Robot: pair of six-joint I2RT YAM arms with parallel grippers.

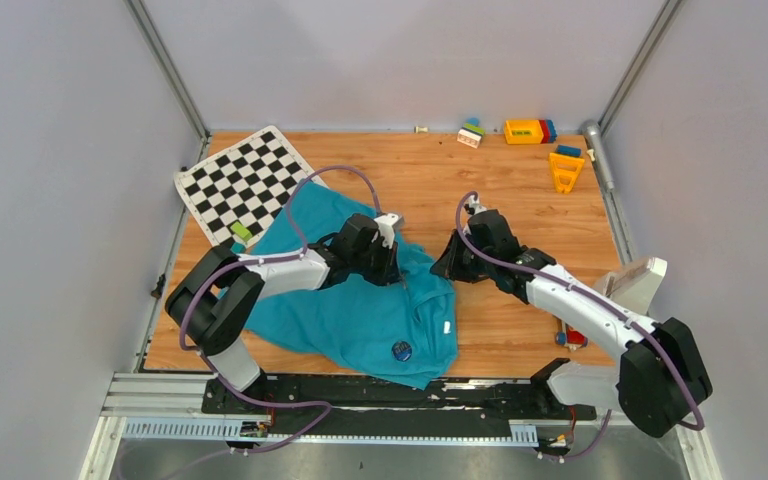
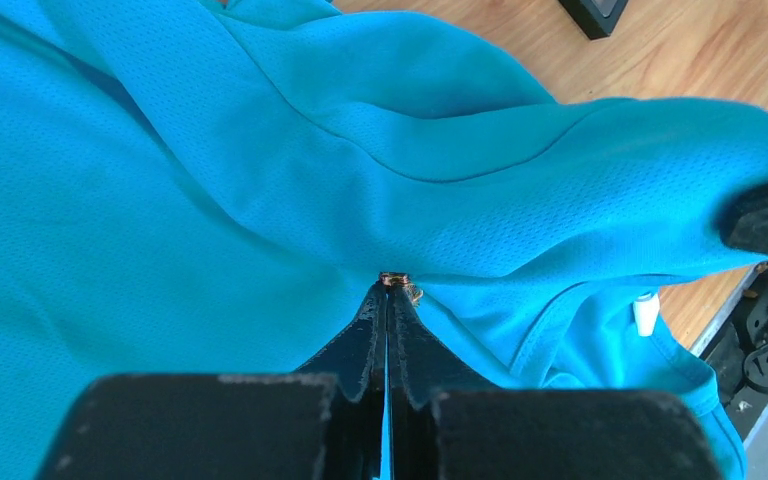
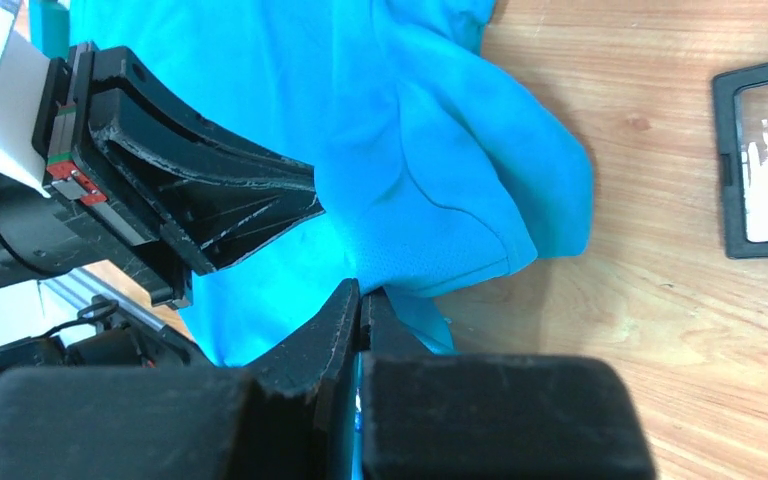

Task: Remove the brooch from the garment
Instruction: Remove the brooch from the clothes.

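Note:
The teal garment (image 1: 350,310) lies crumpled on the wooden table, its white label (image 1: 447,327) near the front right corner. My left gripper (image 2: 391,291) is shut, and a small gold-coloured brooch (image 2: 398,281) is pinched at its very tips, against a raised fold of the garment (image 2: 260,180). From above, my left gripper (image 1: 397,270) sits on the garment's right side. My right gripper (image 3: 361,296) is shut on the garment's edge (image 3: 430,260), a short way right of the left one. A round dark badge (image 1: 401,350) also sits on the fabric near the front.
A checkered mat (image 1: 245,180) lies at the back left, with a green block (image 1: 241,232) at its corner. Toy blocks (image 1: 530,131) and an orange piece (image 1: 565,170) are at the back right. A black square box (image 3: 760,160) lies on the wood beside the garment.

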